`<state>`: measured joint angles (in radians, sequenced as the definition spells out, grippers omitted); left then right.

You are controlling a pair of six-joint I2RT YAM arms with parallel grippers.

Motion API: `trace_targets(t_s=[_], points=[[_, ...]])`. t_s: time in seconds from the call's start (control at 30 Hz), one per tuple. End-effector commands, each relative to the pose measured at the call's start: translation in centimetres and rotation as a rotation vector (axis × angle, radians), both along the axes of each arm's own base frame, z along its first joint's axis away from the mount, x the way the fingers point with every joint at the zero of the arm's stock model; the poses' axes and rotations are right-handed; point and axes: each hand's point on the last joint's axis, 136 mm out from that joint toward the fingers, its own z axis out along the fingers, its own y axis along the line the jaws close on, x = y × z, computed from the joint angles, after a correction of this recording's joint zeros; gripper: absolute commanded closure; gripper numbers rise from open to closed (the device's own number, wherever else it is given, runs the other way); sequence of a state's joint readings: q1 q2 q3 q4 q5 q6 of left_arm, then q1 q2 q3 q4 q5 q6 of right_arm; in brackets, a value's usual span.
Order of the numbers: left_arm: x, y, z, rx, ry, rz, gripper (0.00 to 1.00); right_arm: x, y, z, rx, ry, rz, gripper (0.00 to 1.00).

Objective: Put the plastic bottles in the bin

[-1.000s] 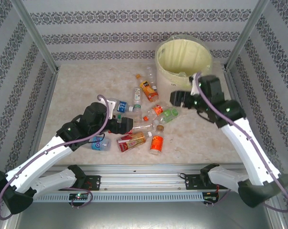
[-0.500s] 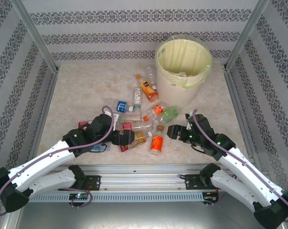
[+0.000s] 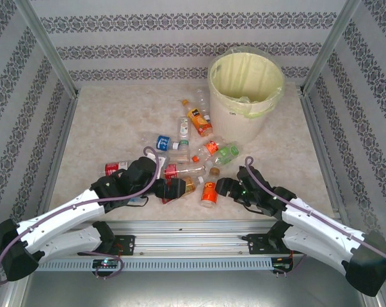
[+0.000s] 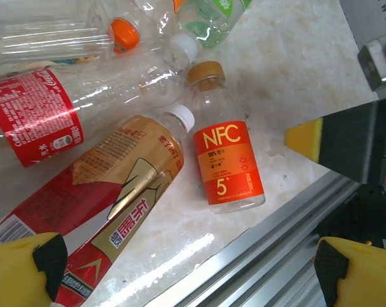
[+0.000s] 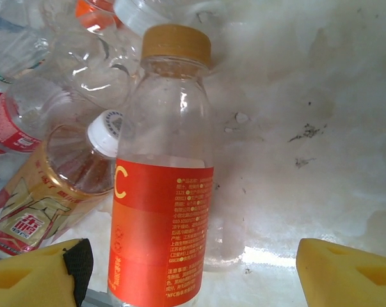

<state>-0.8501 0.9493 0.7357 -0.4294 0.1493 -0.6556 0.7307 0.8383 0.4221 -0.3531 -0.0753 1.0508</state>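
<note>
Straddling the orange-label bottle (image 5: pixel 164 224), the right gripper (image 5: pixel 193 272) stands open: this looks like the pick-up step, with closing next. The left gripper (image 4: pixel 189 268), wide open, hovers just beside that bottle.

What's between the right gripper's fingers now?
The orange-label NFC bottle lies between the open pads of the right gripper, ungripped; the right wrist view shows it.

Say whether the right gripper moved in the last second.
Yes. The right gripper has moved from beside the bin toward the near rail, now by the NFC bottle.
</note>
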Motion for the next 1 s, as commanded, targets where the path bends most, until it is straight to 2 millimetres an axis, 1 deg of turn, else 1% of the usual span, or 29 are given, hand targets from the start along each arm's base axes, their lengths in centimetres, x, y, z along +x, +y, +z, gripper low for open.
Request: trace_targets(t_s=[0.0,0.4,0.7,0.83,0.97], points=[[0.0,-0.9,0.7,-0.035,-0.034,-0.032,0.0,0.6,0.9,0.4,0.042,-0.015,-0.023,0.17],[0.2,-1.0,0.8,-0.062,-0.038,-0.007,0.0,0.4,4.2,-1.1,0.019,0.045,0.042,0.17],[0.3,-1.1,0.7,-0.068,-0.043,-0.01,0.0,0.4,5.9,-2.0,-0.013,0.054,0.067,0.18],[0.7,-0.8,0.8,-0.06,-0.067,0.013,0.0,0.6,5.9,-2.4,-0.05,0.052,0.046,0.21],[1.0,-0.9,1.0,-0.07,-0.069,0.028,0.0,0.7,5.4,-2.8,-0.066,0.046,0.018,0.25]])
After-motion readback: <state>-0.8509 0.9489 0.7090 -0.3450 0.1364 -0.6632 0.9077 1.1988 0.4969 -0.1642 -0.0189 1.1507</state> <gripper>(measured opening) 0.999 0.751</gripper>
